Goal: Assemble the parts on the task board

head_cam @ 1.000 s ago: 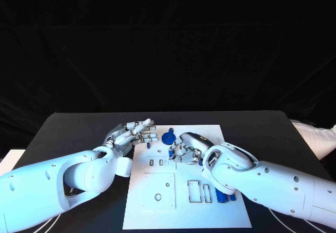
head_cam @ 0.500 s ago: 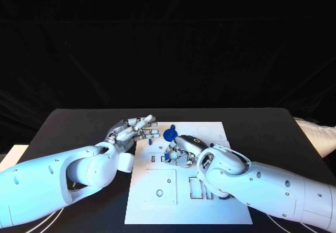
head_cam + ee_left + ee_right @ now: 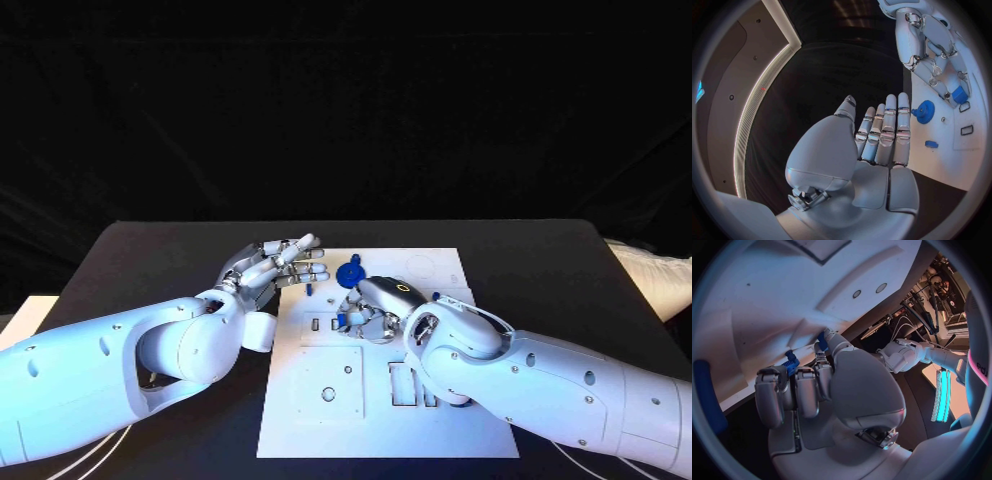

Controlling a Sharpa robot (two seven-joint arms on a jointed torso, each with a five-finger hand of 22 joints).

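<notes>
Black cloth hangs behind the black table (image 3: 159,262) and closes off the far side of the scene; we can make out nothing of the room beyond it from the head view. We find the white task board (image 3: 378,420) lying flat at the middle of the table, its long side running from near to far, with rectangular cut-outs and small round holes across its near half. We note the left hand (image 3: 274,268) raised over the table at the board's far left corner, its fingers (image 3: 887,131) straight and close side by side with the thumb set apart, holding nothing. We see a blue gear-shaped part (image 3: 926,111) on the board just beyond those fingertips, and a small blue part (image 3: 934,144) lying flat near it. We find the right hand (image 3: 378,305) held above the board's middle, fingers curled and closed on a small blue piece (image 3: 791,364) over the white surface. We also record another blue part (image 3: 463,399) at the board's right side, partly hidden by the right arm.
</notes>
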